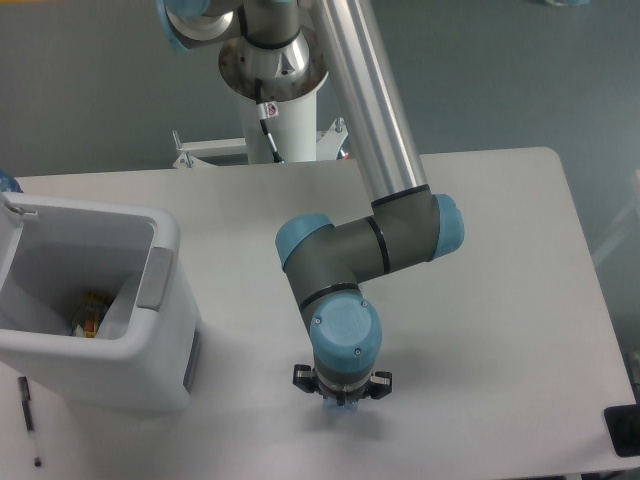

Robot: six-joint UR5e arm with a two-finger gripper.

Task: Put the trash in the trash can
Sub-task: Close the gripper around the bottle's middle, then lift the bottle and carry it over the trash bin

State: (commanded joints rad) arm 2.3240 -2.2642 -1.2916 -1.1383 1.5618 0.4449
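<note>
My gripper (341, 392) points straight down at the table's front middle, almost wholly hidden under the blue wrist cap; only black finger mounts stick out on each side. A small pale bluish sliver (341, 404) shows just below the wrist, probably part of the crushed clear bottle; the rest of it is hidden. Whether the fingers hold it cannot be told. The trash can (163, 243), a large white bin, stands at the left edge. It holds a colourful scrap (90, 312) and a pale sheet leaning on its right inner wall.
A thin black pen (28, 415) lies in front of the bin at the table's front left. A black object (625, 430) pokes in at the front right corner. The arm's white pedestal (278, 120) stands behind the table's back edge.
</note>
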